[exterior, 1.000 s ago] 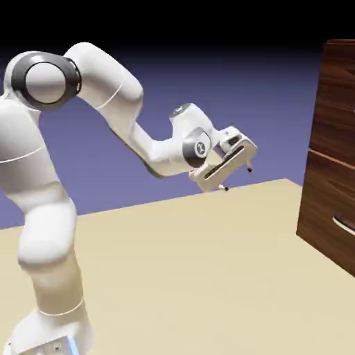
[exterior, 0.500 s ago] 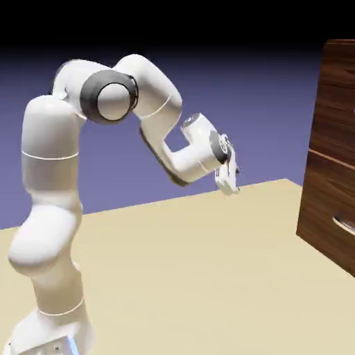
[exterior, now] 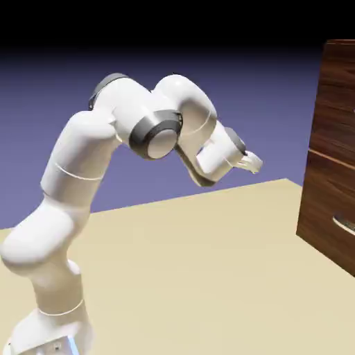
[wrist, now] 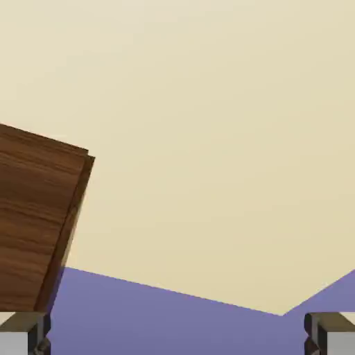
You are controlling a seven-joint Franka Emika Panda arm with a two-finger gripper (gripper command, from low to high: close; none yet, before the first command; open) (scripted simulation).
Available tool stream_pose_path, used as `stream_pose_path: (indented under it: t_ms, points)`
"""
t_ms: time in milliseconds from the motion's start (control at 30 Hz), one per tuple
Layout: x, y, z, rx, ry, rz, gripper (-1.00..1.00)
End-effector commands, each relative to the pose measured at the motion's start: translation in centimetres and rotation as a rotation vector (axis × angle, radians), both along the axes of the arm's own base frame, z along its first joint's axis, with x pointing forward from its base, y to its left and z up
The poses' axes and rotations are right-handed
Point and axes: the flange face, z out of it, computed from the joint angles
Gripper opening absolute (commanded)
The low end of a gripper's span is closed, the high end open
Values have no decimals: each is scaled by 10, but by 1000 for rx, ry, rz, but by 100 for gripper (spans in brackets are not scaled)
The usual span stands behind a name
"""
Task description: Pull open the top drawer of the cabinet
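Pale beige table (exterior: 208,263) (smooth, matte), plain blue-violet backdrop (exterior: 277,97) fading to black along the top

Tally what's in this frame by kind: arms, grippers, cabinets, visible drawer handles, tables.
Robot arm: 1
Gripper: 1
Cabinet: 1
Silver drawer handle: 1
Table: 1
Total: 5
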Motion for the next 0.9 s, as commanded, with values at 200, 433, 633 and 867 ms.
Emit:
stream_pose_path:
  t_ms: [200,433,633,867]
  points:
    - [31,-20,33,-208,-231,221,0]
    - [64,-68,75,-449,-477,330,0]
    - [91,-136,111,-698,-657,331,0]
    - [111,-247,146,-1037,-772,242,0]
